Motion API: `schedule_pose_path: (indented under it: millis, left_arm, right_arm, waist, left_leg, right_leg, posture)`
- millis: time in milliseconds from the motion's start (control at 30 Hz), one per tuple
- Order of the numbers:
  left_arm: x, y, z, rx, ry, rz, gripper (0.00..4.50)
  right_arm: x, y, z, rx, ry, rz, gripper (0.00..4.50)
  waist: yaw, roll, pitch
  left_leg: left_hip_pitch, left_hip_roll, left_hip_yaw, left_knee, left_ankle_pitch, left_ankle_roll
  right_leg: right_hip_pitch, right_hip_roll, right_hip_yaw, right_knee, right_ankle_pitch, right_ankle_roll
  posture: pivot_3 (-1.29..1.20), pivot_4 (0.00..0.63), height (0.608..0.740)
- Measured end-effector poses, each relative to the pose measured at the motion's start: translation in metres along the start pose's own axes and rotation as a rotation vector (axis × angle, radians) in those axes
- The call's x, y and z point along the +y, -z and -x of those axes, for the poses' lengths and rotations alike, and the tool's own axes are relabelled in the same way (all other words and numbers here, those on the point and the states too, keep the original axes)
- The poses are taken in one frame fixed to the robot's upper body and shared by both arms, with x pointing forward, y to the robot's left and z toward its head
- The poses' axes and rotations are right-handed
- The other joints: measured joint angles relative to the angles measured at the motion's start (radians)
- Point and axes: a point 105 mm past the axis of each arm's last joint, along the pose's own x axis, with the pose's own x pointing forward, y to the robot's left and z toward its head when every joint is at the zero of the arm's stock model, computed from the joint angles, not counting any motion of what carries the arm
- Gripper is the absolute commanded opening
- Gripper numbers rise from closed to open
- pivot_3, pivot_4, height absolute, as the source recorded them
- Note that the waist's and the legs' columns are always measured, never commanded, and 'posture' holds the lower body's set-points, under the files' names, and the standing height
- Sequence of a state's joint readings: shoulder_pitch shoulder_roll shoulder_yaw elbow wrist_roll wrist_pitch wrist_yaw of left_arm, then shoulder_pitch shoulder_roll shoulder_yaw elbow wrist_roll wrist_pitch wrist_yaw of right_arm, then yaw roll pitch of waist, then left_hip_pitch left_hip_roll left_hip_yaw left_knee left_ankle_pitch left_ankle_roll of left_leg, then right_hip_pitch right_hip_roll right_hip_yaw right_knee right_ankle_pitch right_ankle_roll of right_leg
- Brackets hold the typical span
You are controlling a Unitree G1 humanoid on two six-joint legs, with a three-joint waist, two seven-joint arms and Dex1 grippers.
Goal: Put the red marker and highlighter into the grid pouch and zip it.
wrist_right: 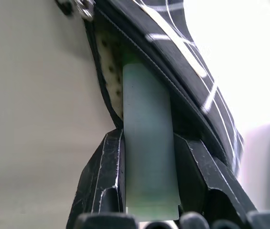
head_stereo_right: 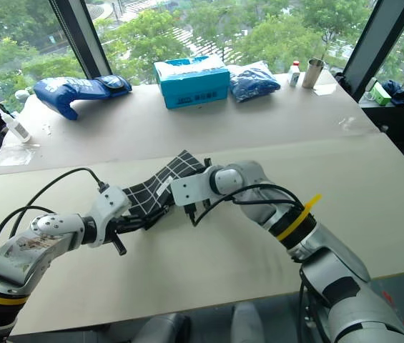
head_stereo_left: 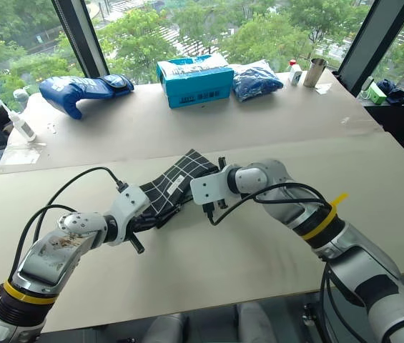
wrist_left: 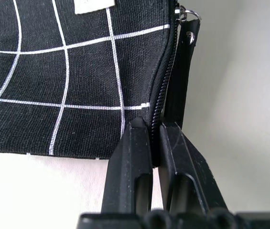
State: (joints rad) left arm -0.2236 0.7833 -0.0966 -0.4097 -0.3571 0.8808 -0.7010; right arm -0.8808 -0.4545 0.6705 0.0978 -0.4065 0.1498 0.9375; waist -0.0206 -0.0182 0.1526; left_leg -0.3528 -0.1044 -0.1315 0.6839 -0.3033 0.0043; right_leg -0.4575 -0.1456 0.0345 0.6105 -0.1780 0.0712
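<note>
1. my left tool (wrist_left: pixel 155 143) is pressed together on the zipper edge of the grid pouch (head_stereo_left: pixel 169 187), pinching the fabric at its near end.
2. my right tool (wrist_right: pixel 149 157) is partly spread and clamps the highlighter (wrist_right: pixel 148 157) between both fingers (wrist_right: pixel 103 176).
3. the highlighter's front end sits inside the pouch's open mouth, under the upper flap; its back end sticks out between the fingers.
4. the pouch lies mid-counter (head_stereo_left: pixel 259 264), between both tools, its near end lifted by the left one.
5. i cannot find the red marker.
</note>
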Motion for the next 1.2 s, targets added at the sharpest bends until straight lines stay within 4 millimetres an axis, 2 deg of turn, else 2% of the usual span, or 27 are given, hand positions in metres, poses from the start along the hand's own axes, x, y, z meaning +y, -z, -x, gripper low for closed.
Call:
schedule_pose_path:
  millis: [100,200,367,433,500,633,700,800,833,933,1067,1200]
  left_arm:
    - [0.001,0.000,0.000,0.003,0.004,0.011,0.00]
    - [0.002,0.000,-0.001,0.002,0.001,0.016,0.00]
    - [0.002,-0.001,-0.001,-0.004,0.001,0.022,0.00]
    - [0.002,-0.001,-0.001,-0.006,0.001,0.022,0.00]
    - [0.002,-0.002,-0.001,-0.009,-0.001,0.023,0.00]
    - [0.002,-0.003,-0.001,-0.014,0.000,0.024,0.00]
    - [0.002,-0.003,-0.002,-0.015,0.000,0.024,0.00]
    - [0.000,-0.003,-0.003,-0.015,0.008,0.026,0.00]
    - [0.000,-0.003,-0.003,-0.017,0.009,0.027,0.00]
    - [0.000,-0.003,-0.003,-0.017,0.009,0.027,0.00]
    - [-0.001,-0.004,-0.004,-0.028,0.014,0.040,0.00]
    - [-0.007,-0.008,-0.006,-0.067,0.053,0.132,0.00]
  right_arm:
    - [0.007,-0.009,-0.007,-0.054,-0.003,-0.011,1.04]
    - [0.005,-0.012,-0.011,-0.083,0.026,0.009,1.04]
    - [0.003,-0.005,-0.011,-0.088,0.041,0.011,1.04]
    - [-0.001,-0.002,-0.009,-0.082,0.055,-0.004,1.04]
    - [-0.017,0.005,-0.002,-0.072,0.095,-0.030,1.04]
    - [-0.037,0.003,0.007,-0.120,0.165,-0.093,1.04]
    - [-0.037,0.001,0.005,-0.140,0.164,-0.111,2.04]
    - [-0.035,-0.005,0.004,-0.189,0.143,-0.157,2.83]
    - [-0.034,-0.006,0.003,-0.209,0.135,-0.185,3.31]
    - [-0.033,-0.003,0.003,-0.205,0.137,-0.222,4.32]
    - [-0.033,0.002,0.004,-0.191,0.142,-0.242,4.44]
    - [-0.036,0.013,0.017,-0.196,0.154,-0.302,4.44]
  waist:
    - [0.000,0.000,0.000]
    - [-0.001,0.000,0.000]
    - [-0.001,0.000,0.000]
    - [-0.001,0.000,0.000]
    - [-0.001,0.000,0.000]
    - [-0.003,0.000,0.000]
    - [-0.005,0.000,0.000]
    - [-0.005,0.000,0.000]
    - [-0.006,0.000,0.000]
    - [-0.008,0.000,0.000]
    - [-0.013,0.000,0.000]
    - [-0.013,0.000,0.000]
  left_leg:
    - [0.000,0.000,0.000,0.000,0.000,0.000]
    - [0.001,0.000,0.000,0.000,0.001,-0.001]
    - [0.001,0.000,0.000,0.000,0.001,-0.001]
    - [0.001,0.000,0.000,0.000,0.001,-0.001]
    - [0.001,0.000,0.000,0.000,0.001,-0.001]
    - [0.001,0.000,0.000,0.000,0.001,-0.001]
    - [0.000,0.000,0.000,0.000,0.001,-0.001]
    - [0.000,0.000,0.000,0.000,0.001,-0.001]
    - [0.000,0.000,0.000,0.000,0.001,-0.001]
    - [0.000,0.000,0.000,0.000,0.001,-0.001]
    - [0.000,0.000,0.000,0.000,0.001,-0.001]
    - [0.000,0.001,-0.001,0.000,0.000,-0.001]
  right_leg:
    - [0.000,0.000,0.000,0.000,0.000,0.000]
    - [0.000,0.000,0.000,0.000,0.000,0.000]
    - [0.000,0.000,0.000,0.000,0.000,0.000]
    - [0.000,0.000,0.000,0.000,0.000,0.000]
    - [0.000,0.000,0.000,0.000,0.000,0.000]
    - [0.000,0.000,0.000,0.001,0.000,0.000]
    - [0.000,0.000,0.000,0.001,0.000,0.000]
    - [0.000,0.000,0.000,0.000,0.000,0.000]
    - [0.000,0.000,0.000,0.000,0.000,0.000]
    - [0.000,0.000,0.000,0.001,0.000,0.000]
    - [0.000,0.000,0.000,0.001,0.000,0.000]
    - [0.000,0.000,0.000,0.000,0.000,0.000]
  posture:
    - [0.00,0.150,0.740]
    - [0.00,0.150,0.740]
    - [0.00,0.150,0.740]
    - [0.00,0.150,0.740]
    - [0.00,0.150,0.740]
    - [0.00,0.150,0.740]
    - [0.00,0.150,0.740]
    - [0.00,0.150,0.740]
    - [0.00,0.150,0.740]
    - [0.00,0.150,0.740]
    - [0.00,0.150,0.740]
    - [0.00,0.150,0.740]
